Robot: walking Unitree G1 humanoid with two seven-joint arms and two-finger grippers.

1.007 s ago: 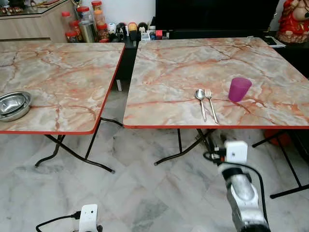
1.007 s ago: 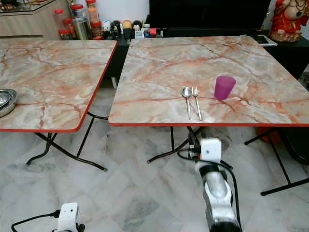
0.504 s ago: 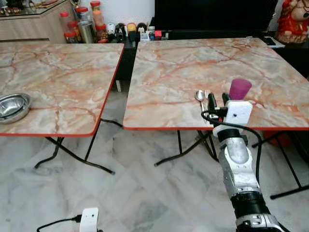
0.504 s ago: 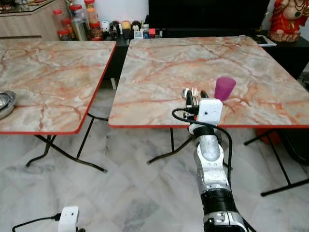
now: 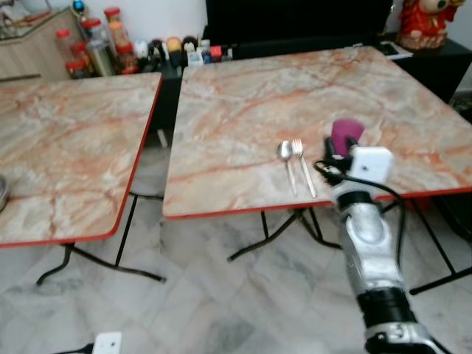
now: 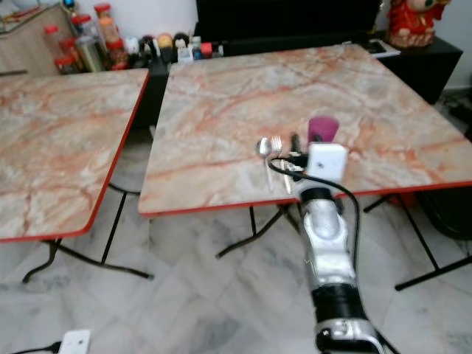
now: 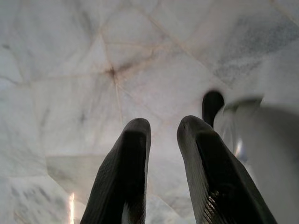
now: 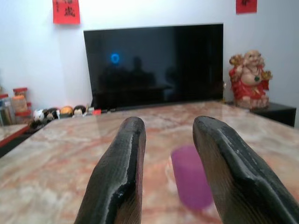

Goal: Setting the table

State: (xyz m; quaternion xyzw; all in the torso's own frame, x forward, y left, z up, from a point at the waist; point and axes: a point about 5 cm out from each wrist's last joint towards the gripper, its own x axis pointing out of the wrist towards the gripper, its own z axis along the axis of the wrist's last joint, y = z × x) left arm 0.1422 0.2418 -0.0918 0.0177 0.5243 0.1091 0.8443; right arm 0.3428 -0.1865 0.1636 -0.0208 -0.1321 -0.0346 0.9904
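A purple cup (image 5: 346, 134) stands on the right marble table (image 5: 243, 103) near its front edge. A spoon (image 5: 286, 156) and a fork (image 5: 302, 164) lie side by side just left of the cup. My right gripper (image 5: 335, 151) hovers over the table's front edge, right in front of the cup and open. In the right wrist view the cup (image 8: 191, 177) sits ahead between the two spread fingers (image 8: 126, 158), untouched. My left arm hangs low over the floor, its gripper (image 7: 163, 123) slightly open with nothing in it.
A second marble table (image 5: 66, 147) stands to the left, with a floor gap between the two. Jars and bottles (image 5: 96, 48), a dark TV (image 5: 295, 18) and a red figurine (image 5: 424, 22) line the back. Folding legs (image 5: 273, 236) cross under the tables.
My right arm rose from below the table edge and reached forward to the cup. The camera shifted, and the steel bowls on the left table slid out of frame.
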